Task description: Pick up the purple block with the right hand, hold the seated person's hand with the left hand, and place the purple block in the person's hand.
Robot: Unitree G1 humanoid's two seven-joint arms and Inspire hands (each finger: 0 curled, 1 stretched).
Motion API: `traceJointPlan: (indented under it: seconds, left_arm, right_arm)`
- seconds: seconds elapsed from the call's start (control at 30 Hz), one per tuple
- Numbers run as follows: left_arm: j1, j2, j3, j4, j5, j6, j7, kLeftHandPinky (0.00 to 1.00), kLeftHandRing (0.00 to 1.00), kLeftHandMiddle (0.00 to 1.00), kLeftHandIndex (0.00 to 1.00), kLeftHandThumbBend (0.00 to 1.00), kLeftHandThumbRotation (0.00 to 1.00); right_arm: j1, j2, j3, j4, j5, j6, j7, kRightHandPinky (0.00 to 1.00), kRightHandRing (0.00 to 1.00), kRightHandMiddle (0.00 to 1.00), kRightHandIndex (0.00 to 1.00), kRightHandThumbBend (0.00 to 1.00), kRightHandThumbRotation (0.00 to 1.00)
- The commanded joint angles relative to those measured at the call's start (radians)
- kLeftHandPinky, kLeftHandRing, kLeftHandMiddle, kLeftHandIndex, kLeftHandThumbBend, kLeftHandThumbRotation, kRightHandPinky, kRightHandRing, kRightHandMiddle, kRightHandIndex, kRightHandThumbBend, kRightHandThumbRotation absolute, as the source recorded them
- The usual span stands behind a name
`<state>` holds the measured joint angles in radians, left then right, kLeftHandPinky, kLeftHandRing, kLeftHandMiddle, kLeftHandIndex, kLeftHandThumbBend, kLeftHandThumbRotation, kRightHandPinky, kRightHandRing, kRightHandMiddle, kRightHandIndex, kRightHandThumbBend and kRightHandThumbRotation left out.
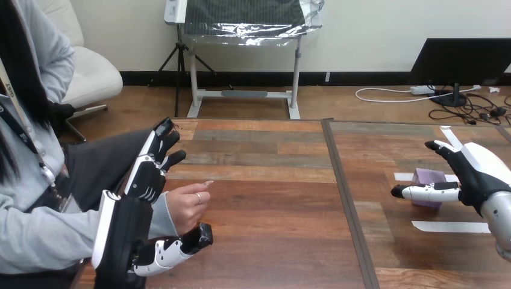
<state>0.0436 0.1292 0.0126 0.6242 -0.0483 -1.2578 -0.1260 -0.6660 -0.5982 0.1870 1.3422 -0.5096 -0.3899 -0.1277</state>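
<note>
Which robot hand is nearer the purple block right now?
Right. The right hand is at the purple block, its thumb crossing the block's front. The left hand is far across the table, beside the person's hand.

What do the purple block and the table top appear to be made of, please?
Purple block: pale lilac with flat, matte faces and no gloss. It is probably foam or painted wood; the look leaves that open.
Table: wood or wood-look laminate, judging by the plank pattern and grain in mixed browns, with a slight sheen.
</note>
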Motion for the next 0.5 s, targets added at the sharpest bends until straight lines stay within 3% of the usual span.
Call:
traceJointPlan:
  seconds: [0.0, 0.47]
  left_arm:
    - [-0.021, 0.013, 0.007, -0.062, -0.015, -0.019, -0.005, 0.85, 0.93, 0.96, 0.93, 1.00, 0.63]
    - [-0.005, 0.024, 0.014, -0.091, -0.017, -0.014, -0.008, 0.84, 0.93, 0.95, 0.92, 1.00, 0.64]
  right_arm:
    - [-0.038, -0.024, -0.001, -0.003, 0.009, 0.011, -0.001, 0.87, 0.94, 0.93, 0.93, 1.00, 0.51]
    - [-0.030, -0.020, -0.013, -0.002, 0.023, 0.032, 0.010, 0.86, 0.93, 0.92, 0.92, 1.00, 0.45]
